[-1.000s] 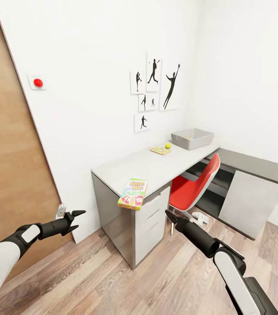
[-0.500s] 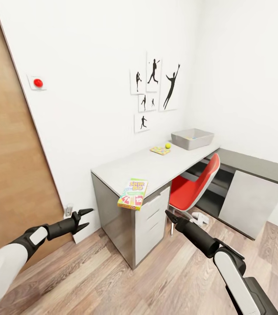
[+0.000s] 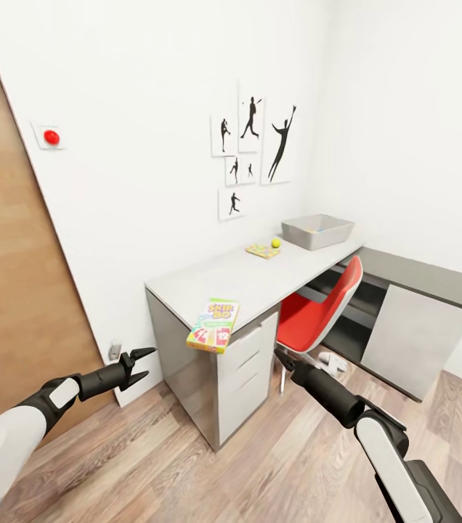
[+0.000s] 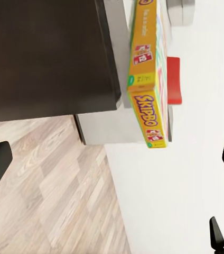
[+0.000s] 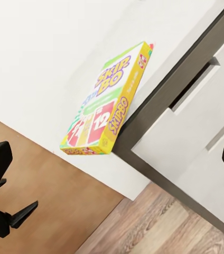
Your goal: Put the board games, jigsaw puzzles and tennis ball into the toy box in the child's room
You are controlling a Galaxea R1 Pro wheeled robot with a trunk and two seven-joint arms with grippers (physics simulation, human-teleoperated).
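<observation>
Table [image 3: 260,280]: long light grey desktop set against the white wall, with a white three-drawer unit [image 3: 242,374] under its near end.

Toy box [image 3: 317,231]: light grey rectangular bin with sloping sides and a thick rim, on the far end of the table. Small coloured shapes show inside it, too small to name.

Chair [image 3: 318,316]: red seat and back, tucked under the table between the drawer unit and a lower dark grey cabinet top [image 3: 423,276].

Board game [image 3: 213,325]: flat "SKIP-BO" box with a green, white and red face and yellow edges. It lies flat at the near front corner of the table, above the drawers, and its near end overhangs the edge. The wrist views show the yellow side printed "SKIPBO" [image 4: 146,114] and the face with red number cards [image 5: 104,108].

Jigsaw puzzle [image 3: 263,250]: thin flat mat of yellow, pink and green pieces, on the table near the toy box.

Tennis ball [image 3: 276,242]: small, yellow-green, just beside the puzzle, between it and the toy box.

Left gripper [image 3: 141,366]: held low in front of the table end, fingers spread apart, holding nothing.

Right gripper [image 3: 280,357]: held low in front of the drawer unit; the wrist view shows its fingers wide apart and empty
</observation>
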